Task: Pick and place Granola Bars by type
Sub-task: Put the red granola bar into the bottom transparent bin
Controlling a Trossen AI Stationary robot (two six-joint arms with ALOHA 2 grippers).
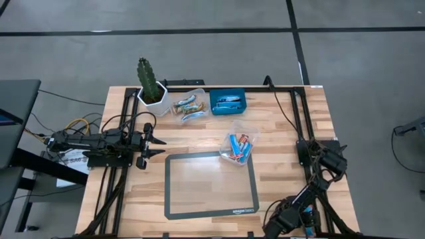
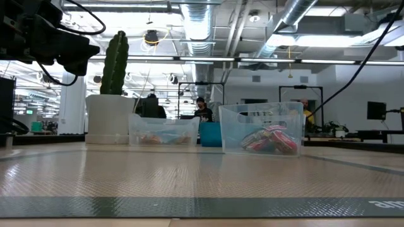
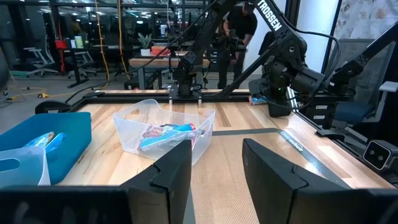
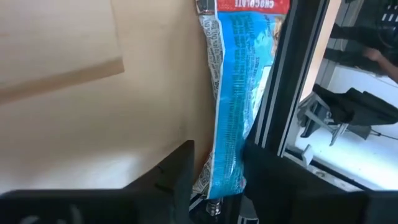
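Wood-slat table (image 1: 279, 179), crinkled blue foil bar (image 4: 233, 112)

Bright ceiling lamps (image 2: 189, 9) are lighting everything evenly; shadows on the bench (image 1: 279, 192) are staying soft, and the low view's foreground is blurring

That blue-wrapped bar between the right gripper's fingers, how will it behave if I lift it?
The blue granola bar looks shiny-wrapped, so probably slippery between the right gripper fingers. Its crimped ends look thin and likely floppy. It is small and flat, so probably light.
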